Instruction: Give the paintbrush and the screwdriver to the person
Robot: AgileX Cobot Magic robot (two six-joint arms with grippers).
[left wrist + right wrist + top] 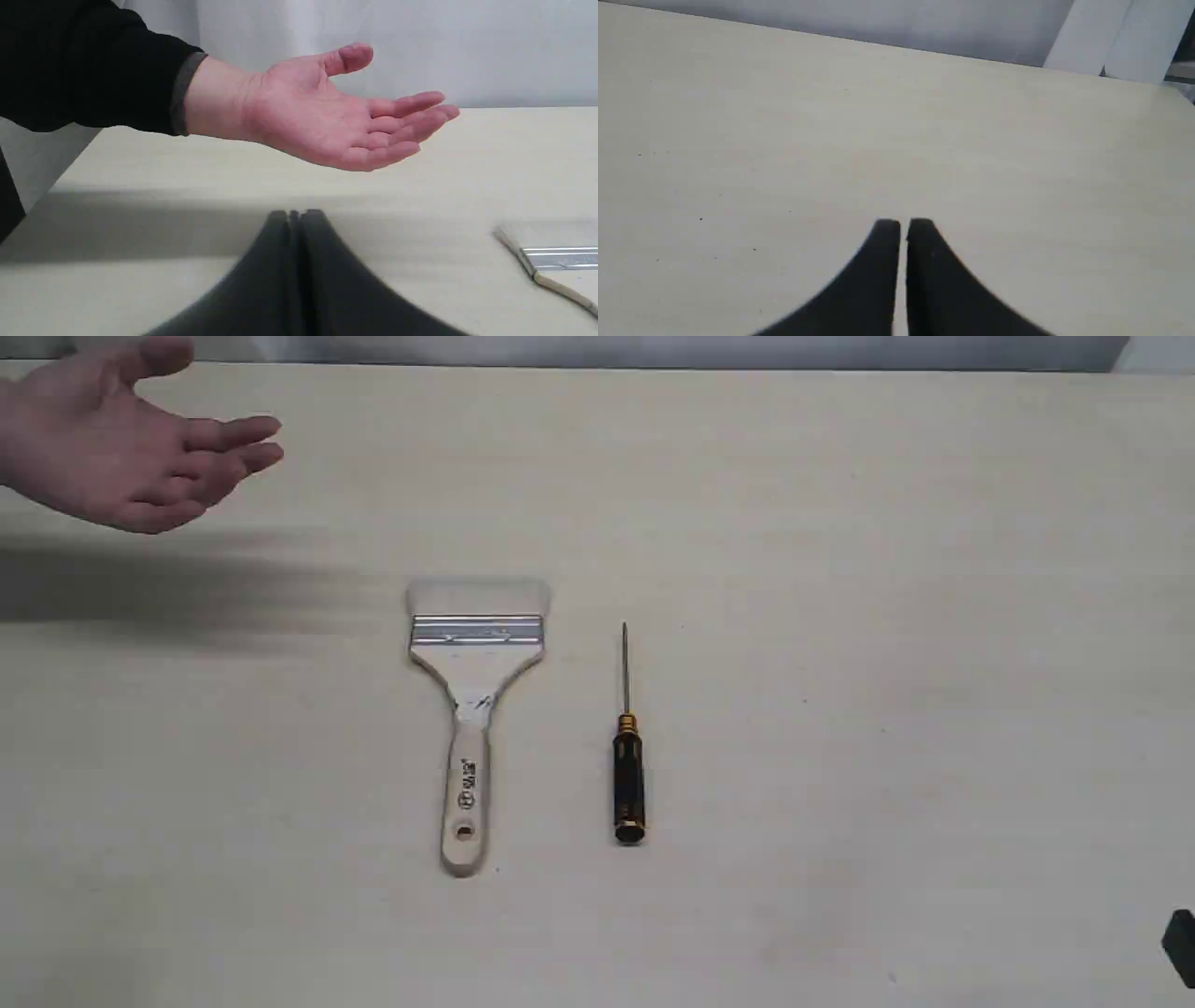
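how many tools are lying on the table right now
2. The paintbrush lies near the middle, bristles toward the far edge. The screwdriver lies just right of it in the exterior view, not touching, with its tip pointing the same way. None appear hidden.

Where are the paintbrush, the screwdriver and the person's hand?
paintbrush [477, 629]: exterior view, on its silver ferrule.
screwdriver [628, 784]: exterior view, on its black handle.
person's hand [322, 121]: left wrist view, on the open palm.

Pale wood bench [840, 523], smooth, few tiny dark specks. Plain gray wall [467, 46] behind far edge. White panels [1111, 37] at one far corner. Soft light; wide dark shadow [140, 588] across bench.
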